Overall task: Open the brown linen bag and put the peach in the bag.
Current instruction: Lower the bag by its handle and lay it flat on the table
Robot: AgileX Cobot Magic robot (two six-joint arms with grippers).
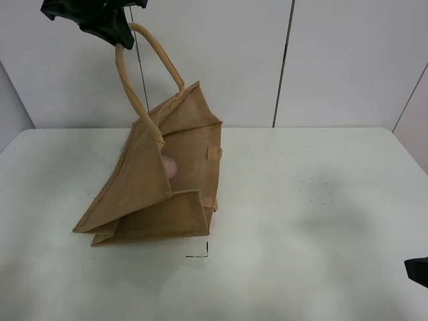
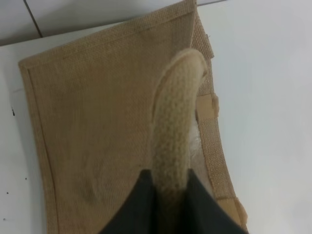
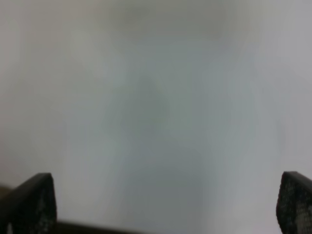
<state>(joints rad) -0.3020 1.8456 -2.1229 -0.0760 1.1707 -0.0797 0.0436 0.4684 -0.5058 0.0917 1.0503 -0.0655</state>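
The brown linen bag (image 1: 160, 187) stands tilted on the white table, its mouth pulled open. My left gripper (image 1: 110, 27) is high at the top left, shut on one beige loop handle (image 1: 130, 80) and holding it up. The left wrist view shows that handle (image 2: 173, 126) clamped between the dark fingers (image 2: 131, 209), with the bag's side (image 2: 97, 122) below. The peach (image 1: 170, 167) shows as a pink round patch inside the bag's opening. My right gripper (image 3: 165, 204) is open and empty over bare table; only a dark corner of it (image 1: 418, 271) shows at the far right edge.
The white table (image 1: 321, 221) spreads right of the bag. A small black corner mark (image 1: 200, 253) lies just in front of the bag. A grey panelled wall (image 1: 267, 60) stands behind the table.
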